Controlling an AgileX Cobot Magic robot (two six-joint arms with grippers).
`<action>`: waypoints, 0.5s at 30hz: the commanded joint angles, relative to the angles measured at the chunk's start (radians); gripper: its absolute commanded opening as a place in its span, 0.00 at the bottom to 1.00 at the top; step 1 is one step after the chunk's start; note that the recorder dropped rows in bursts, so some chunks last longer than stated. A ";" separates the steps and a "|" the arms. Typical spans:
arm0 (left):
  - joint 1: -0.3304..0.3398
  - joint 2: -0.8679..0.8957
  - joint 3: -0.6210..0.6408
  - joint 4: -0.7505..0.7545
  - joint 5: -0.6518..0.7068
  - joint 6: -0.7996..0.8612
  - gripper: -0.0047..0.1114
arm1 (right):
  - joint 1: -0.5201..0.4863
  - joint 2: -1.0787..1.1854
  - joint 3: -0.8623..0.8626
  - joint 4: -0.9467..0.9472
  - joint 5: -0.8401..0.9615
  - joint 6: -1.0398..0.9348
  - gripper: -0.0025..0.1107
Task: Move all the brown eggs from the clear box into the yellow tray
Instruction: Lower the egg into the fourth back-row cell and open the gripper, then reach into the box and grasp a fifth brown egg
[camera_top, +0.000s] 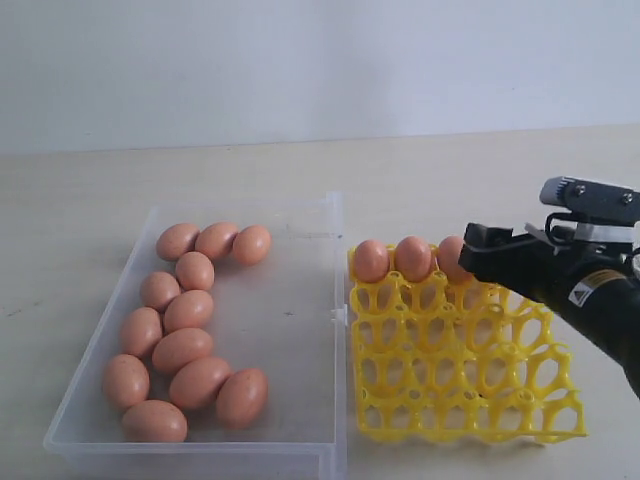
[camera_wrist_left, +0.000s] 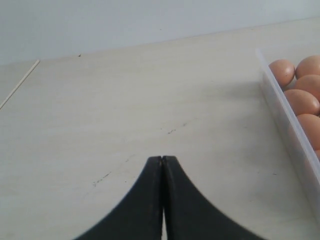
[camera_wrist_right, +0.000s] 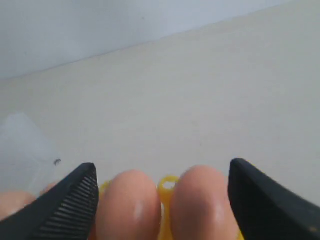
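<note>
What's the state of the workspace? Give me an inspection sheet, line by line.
Surface: pale table, faint scuffs.
Job's things: twelve brown eggs in the clear box; three visible in the yellow tray, far row; the arm may hide more.
Clutter: nothing seen.
Hands: right hand open, straddling two tray eggs; left hand shut over bare table beside the box.
Cables: a short black one at the right wrist camera.
Surroundings: plain white wall.
</note>
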 joint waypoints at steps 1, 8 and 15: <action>-0.006 -0.006 -0.004 -0.002 -0.009 -0.005 0.04 | -0.006 -0.252 -0.004 -0.019 0.134 -0.084 0.60; -0.006 -0.006 -0.004 -0.002 -0.009 -0.005 0.04 | 0.026 -0.542 -0.164 -0.419 0.714 0.203 0.07; -0.006 -0.006 -0.004 -0.002 -0.009 -0.005 0.04 | 0.269 -0.500 -0.389 -0.562 1.039 0.329 0.02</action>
